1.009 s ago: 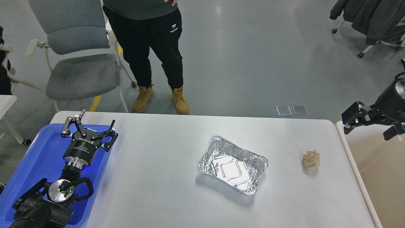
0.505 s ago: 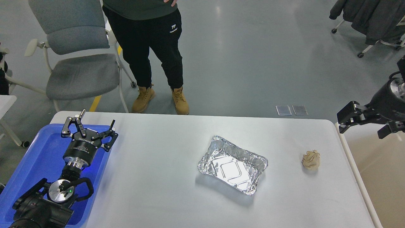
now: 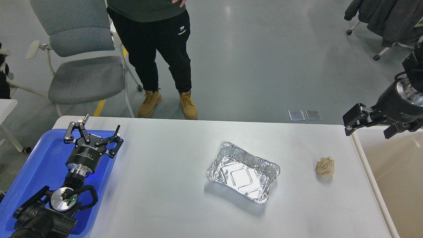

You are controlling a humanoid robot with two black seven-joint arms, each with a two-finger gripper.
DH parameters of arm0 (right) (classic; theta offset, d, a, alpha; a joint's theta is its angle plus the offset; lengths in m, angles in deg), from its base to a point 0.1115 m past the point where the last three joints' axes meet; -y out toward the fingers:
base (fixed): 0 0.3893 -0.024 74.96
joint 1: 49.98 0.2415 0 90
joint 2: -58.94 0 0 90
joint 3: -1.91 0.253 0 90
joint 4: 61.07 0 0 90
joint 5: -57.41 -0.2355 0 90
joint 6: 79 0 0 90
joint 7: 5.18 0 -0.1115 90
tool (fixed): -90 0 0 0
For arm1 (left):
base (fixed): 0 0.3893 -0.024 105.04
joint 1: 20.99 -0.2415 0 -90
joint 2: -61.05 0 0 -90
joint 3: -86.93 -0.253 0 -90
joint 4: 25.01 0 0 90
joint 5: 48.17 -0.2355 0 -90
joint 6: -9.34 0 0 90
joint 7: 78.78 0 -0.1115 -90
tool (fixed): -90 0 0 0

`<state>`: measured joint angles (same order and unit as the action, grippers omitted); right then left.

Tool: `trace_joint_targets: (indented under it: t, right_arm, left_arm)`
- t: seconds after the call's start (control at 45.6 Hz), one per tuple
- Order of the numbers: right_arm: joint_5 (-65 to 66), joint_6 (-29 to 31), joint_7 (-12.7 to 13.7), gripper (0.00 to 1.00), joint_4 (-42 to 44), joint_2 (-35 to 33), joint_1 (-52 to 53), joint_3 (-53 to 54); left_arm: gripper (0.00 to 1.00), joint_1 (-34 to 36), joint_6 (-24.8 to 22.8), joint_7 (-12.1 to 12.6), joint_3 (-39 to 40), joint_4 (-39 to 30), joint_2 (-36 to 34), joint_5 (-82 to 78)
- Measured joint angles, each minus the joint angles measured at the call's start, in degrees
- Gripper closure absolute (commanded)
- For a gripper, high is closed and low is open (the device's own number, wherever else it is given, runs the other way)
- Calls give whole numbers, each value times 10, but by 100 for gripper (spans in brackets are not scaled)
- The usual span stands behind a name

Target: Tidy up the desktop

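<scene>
The desktop (image 3: 165,178) is a wide white-grey tabletop. On it lie an empty crumpled foil tray (image 3: 243,172) right of the middle and a beige crumpled paper ball (image 3: 325,167) near the right edge. My left gripper (image 3: 97,125) is open and empty, hovering over the far end of the blue tray (image 3: 36,165) at the left. My right gripper (image 3: 370,127) is open and empty, up in the air over the desktop's far right corner, behind and to the right of the paper ball.
A beige, white-rimmed bin (image 3: 400,185) stands against the desktop's right edge. A person (image 3: 158,49) stands just beyond the far edge, next to a grey office chair (image 3: 79,66). Coats hang on a wheeled chair at the far right.
My right gripper has moved left, from over the bin toward the desktop's right corner. The left arm, foil tray and paper ball have not moved.
</scene>
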<state>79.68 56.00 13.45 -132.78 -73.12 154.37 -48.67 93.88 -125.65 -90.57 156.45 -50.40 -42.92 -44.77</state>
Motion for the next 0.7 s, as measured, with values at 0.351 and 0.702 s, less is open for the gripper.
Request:
trace_joint_targets:
  t: [0.351,0.702]
  right_arm:
    - [10,0,-2,0,7,14,-18,25]
    - [13,-4,-5,0,15,68,-44,55]
  left_arm:
    - [0,0,0,0,0,0,0,0]
    - [0,0,0,0,0,0,0,0]
